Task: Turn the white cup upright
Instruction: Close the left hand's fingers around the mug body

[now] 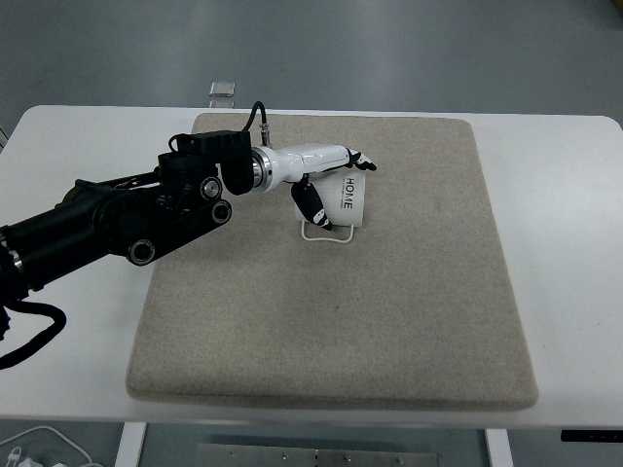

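The left hand (326,190) has its open fingers around the white ceramic cup (346,202) lying on the beige felt mat (389,321), preparing to turn it upright.

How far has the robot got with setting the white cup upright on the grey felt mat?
Done: the left hand has reached the white ceramic cup printed HOME and its fingers are open around it. In hand: the cup rests on the grey felt mat, its handle towards the camera. Left: setting it upright, and releasing it. The right arm is out of view.
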### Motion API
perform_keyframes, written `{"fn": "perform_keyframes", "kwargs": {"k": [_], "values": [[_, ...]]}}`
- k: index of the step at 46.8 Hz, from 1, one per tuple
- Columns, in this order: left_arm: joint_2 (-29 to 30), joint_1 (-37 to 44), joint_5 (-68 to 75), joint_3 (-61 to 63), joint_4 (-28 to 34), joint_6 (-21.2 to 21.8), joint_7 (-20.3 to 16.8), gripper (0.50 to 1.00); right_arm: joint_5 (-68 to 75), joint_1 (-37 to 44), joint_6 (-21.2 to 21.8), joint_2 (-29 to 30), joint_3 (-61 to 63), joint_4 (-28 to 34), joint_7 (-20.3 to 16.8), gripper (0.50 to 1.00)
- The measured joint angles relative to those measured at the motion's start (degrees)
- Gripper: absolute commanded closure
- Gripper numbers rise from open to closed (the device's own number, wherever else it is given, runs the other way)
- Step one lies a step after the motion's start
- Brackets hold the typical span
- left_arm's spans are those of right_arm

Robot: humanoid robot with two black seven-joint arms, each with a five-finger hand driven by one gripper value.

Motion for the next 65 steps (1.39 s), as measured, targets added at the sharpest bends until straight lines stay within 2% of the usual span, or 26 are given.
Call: {"fn": "perform_keyframes", "kwargs": {"k": [3, 7, 12, 17, 21, 24, 28, 31, 35, 37, 49, 58, 65], "values": [[-0.03, 0.02, 0.00, 0.01, 0.01, 0.00, -0.03, 0.559, 0.00, 0.00, 0.00, 0.00, 0.01, 0.00, 0.00, 0.570], [-0.12, 0.24, 0.00, 0.01, 0.01, 0.06, -0.05, 0.598, 0.00, 0.00, 0.00, 0.00, 0.01, 0.00, 0.00, 0.570], [-0.12, 0.36, 0.00, 0.01, 0.01, 0.06, -0.05, 0.604, 0.00, 0.00, 0.00, 0.00, 0.01, 0.00, 0.00, 0.570], [-0.12, 0.36, -0.05, 0.01, 0.08, 0.02, -0.05, 0.679, 0.00, 0.00, 0.00, 0.00, 0.01, 0.00, 0.00, 0.570], [-0.16, 0.36, -0.06, 0.01, 0.58, 0.01, -0.05, 0.690, 0.00, 0.00, 0.00, 0.00, 0.01, 0.00, 0.00, 0.570], [-0.27, 0.36, -0.08, 0.01, 0.94, 0.01, -0.06, 0.765, 0.00, 0.00, 0.00, 0.00, 0.01, 0.00, 0.00, 0.570], [-0.30, 0.36, -0.08, 0.01, 1.12, 0.09, -0.07, 0.808, 0.00, 0.00, 0.00, 0.00, 0.01, 0.00, 0.00, 0.570], [-0.33, 0.36, -0.10, 0.01, 1.13, 0.09, -0.06, 0.876, 0.00, 0.00, 0.00, 0.00, 0.01, 0.00, 0.00, 0.570], [-0.36, 0.36, -0.15, 0.00, 1.22, 0.18, -0.06, 0.932, 0.00, 0.00, 0.00, 0.00, 0.02, 0.00, 0.00, 0.570], [-0.37, 0.36, -0.16, -0.02, 1.23, 0.18, -0.06, 0.994, 0.00, 0.00, 0.00, 0.00, 0.02, 0.00, 0.00, 0.570], [-0.31, 0.34, -1.02, -0.64, 0.69, 0.41, -0.26, 1.000, 0.00, 0.00, 0.00, 0.00, 0.03, 0.00, 0.00, 0.570], [0.10, 0.19, -1.90, -1.13, -1.02, 3.54, -1.26, 1.000, 0.00, 0.00, 0.00, 0.00, 0.02, 0.00, 0.00, 0.570], [0.44, 0.18, -10.58, -3.29, -1.15, 3.80, -2.87, 1.000, 0.00, 0.00, 0.00, 0.00, 0.00, 0.00, 0.00, 0.570]]}}
